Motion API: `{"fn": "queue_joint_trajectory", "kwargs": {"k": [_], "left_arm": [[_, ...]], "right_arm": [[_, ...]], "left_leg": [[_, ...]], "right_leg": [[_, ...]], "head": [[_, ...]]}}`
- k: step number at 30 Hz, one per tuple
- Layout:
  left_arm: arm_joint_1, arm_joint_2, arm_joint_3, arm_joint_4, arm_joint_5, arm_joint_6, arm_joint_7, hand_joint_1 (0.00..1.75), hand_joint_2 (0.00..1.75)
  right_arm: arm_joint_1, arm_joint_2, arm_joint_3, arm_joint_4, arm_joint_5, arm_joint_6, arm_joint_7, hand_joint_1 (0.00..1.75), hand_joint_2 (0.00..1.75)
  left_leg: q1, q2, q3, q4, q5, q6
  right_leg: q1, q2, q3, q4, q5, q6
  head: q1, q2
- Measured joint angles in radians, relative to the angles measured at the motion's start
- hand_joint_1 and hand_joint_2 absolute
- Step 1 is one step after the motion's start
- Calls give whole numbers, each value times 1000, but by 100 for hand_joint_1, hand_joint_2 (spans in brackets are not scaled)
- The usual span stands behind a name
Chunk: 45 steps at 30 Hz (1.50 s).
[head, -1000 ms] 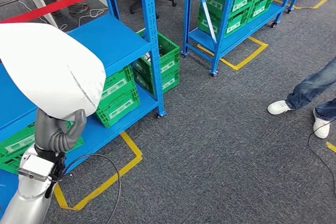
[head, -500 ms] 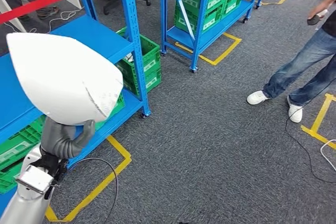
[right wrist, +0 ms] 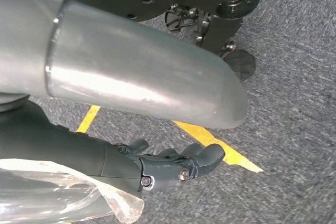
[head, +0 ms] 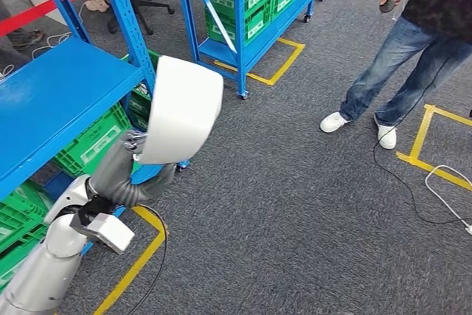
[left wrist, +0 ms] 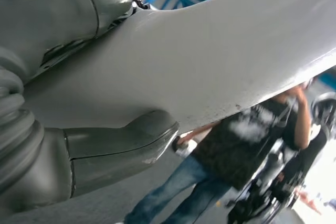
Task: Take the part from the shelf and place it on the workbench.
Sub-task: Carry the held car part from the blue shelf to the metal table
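The left hand grips the part, a big white curved shell, by its lower edge. The part is up in the air, off the shelf, in front of the blue post of that shelf and above the grey carpet. In the left wrist view the thick grey thumb presses against the underside of the part, and the other fingers lie on its far side.

The right hand hangs low over the carpet near a yellow tape line. It holds nothing; its fingers are slightly curled and apart.

Green crates sit under the shelf board. A second blue rack with green crates stands further back. A person in jeans and white shoes stands to the right, with a small dark thing in one hand.
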Motion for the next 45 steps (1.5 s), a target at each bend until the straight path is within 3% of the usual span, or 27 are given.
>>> {"fn": "queue_joint_trajectory", "kwargs": {"k": [2,4,6,8,10,13,15,16,18,20,21,23,25,26,28,29,30,31,32,34,35,37,39,41,43,45], "left_arm": [[-51,6,-33,23,-48,-11,32,175,175],[-120,10,-71,49,-101,-22,69,175,175],[-198,14,-115,81,-157,-38,109,175,175],[-274,15,-163,116,-205,-58,142,175,175],[-342,15,-209,145,-239,-76,159,175,175],[-404,14,-264,172,-264,-88,168,175,175],[-422,14,-295,186,-272,-91,173,175,175],[-431,13,-310,192,-274,-92,176,175,175],[-446,13,-331,198,-276,-93,179,175,175],[-459,14,-342,202,-273,-93,181,175,175],[-464,15,-347,204,-269,-94,180,175,175],[-471,16,-358,208,-255,-94,176,175,175],[-474,20,-365,209,-244,-95,168,175,175],[-476,24,-369,209,-243,-95,164,175,175],[-480,35,-378,209,-256,-99,162,175,175],[-481,41,-387,209,-271,-103,165,175,175],[-484,47,-397,209,-289,-106,168,175,175],[-488,52,-408,209,-305,-109,173,175,175],[-495,56,-417,208,-317,-111,177,175,175],[-511,63,-431,206,-329,-112,182,175,175],[-518,65,-436,205,-330,-112,183,175,175],[-527,67,-447,203,-332,-113,183,175,175],[-531,66,-456,201,-335,-113,183,175,175],[-537,66,-463,200,-338,-113,183,175,175],[-541,66,-472,199,-339,-111,182,175,175],[-542,66,-485,195,-327,-107,179,175,175]], "right_arm": [[-1,-2,0,0,3,2,-1,0,0],[-8,-4,0,-1,7,4,-3,0,0],[-18,-5,0,-1,10,7,-6,0,0],[-22,-8,0,-2,12,11,-8,0,0],[-21,-12,0,-3,14,14,-8,0,0],[-20,-14,0,-3,15,15,-8,0,0],[-16,-13,0,-2,16,16,-5,0,0],[-12,-13,0,-2,16,16,-2,0,0],[-7,-14,0,-3,16,16,6,0,0],[-6,-13,0,-3,15,16,12,0,0],[-6,-13,0,-2,15,16,15,0,0],[-4,-13,0,-2,15,16,22,0,0],[0,-13,0,-3,14,16,28,0,0],[1,-13,0,-3,14,16,30,0,0],[0,-13,-1,-3,15,15,30,0,0],[0,-13,-1,-3,17,15,30,0,0],[0,-13,-1,-3,20,15,29,0,0],[2,-13,-1,-3,23,15,28,0,0],[3,-13,-1,-3,25,15,26,0,0],[4,-13,-1,-2,28,15,25,0,0],[4,-13,-1,-2,28,15,24,0,0],[3,-12,-1,-2,29,15,23,0,0],[6,-13,-1,-2,29,15,22,0,0],[8,-13,-1,-3,31,17,17,0,0],[6,-13,0,-3,36,20,8,0,0],[4,-13,0,-2,42,23,2,0,0]], "left_leg": [[0,-9,34,-80,64,9],[0,-50,88,-206,123,22],[-3,-78,106,-264,135,29],[-5,-65,103,-274,138,33],[-1,-46,105,-283,145,41],[0,-13,106,-287,148,49],[-1,11,106,-287,147,50],[-1,21,106,-286,145,49],[-1,38,108,-283,140,43],[-6,53,107,-278,133,33],[-9,59,107,-276,131,29],[-11,71,111,-277,128,20],[-6,55,108,-258,107,10],[-4,37,93,-220,82,6],[-2,6,36,-92,18,3],[-2,1,6,-31,-5,3],[-2,-1,-11,4,-9,3],[-2,-3,-13,1,7,5],[-2,-6,3,-40,41,9],[-1,-38,58,-169,114,19],[-1,-55,79,-222,133,23],[-3,-71,94,-261,135,26],[-3,-54,98,-271,138,32],[1,-34,104,-283,145,42],[0,-14,106,-288,147,48],[-2,6,106,-287,146,49]], "right_leg": [[3,18,0,2,1,1],[3,33,-5,6,4,6],[-1,47,-20,10,11,17],[-6,60,-33,10,18,31],[-5,39,-52,33,3,42],[-7,-16,-131,188,-73,57],[-11,-26,-170,263,-89,65],[-13,-31,-164,251,-73,68],[-15,-52,-106,136,-14,69],[-11,-73,-49,33,16,59],[-8,-77,-38,14,16,52],[-7,-60,-37,14,15,37],[-9,-46,-34,12,15,25],[-11,-40,-32,10,16,19],[-11,-24,-31,10,15,12],[-10,-14,-31,10,15,10],[-9,-3,-30,11,15,10],[-9,8,-30,11,15,10],[-8,18,-28,12,15,10],[-7,37,-28,14,15,12],[-7,44,-31,16,16,15],[-10,59,-40,16,21,27],[-14,69,-47,15,23,40],[-10,40,-69,51,-1,51],[-8,-7,-125,166,-58,59],[-10,-26,-178,276,-95,64]], "head": [[0,0],[0,0],[1,0],[0,0],[5,0],[14,0],[14,0],[14,0],[15,0],[14,0],[13,0],[12,0],[11,0],[10,0],[9,0],[9,0],[8,0],[8,0],[8,0],[8,0],[8,0],[9,0],[8,0],[14,0],[19,0],[18,0]]}}
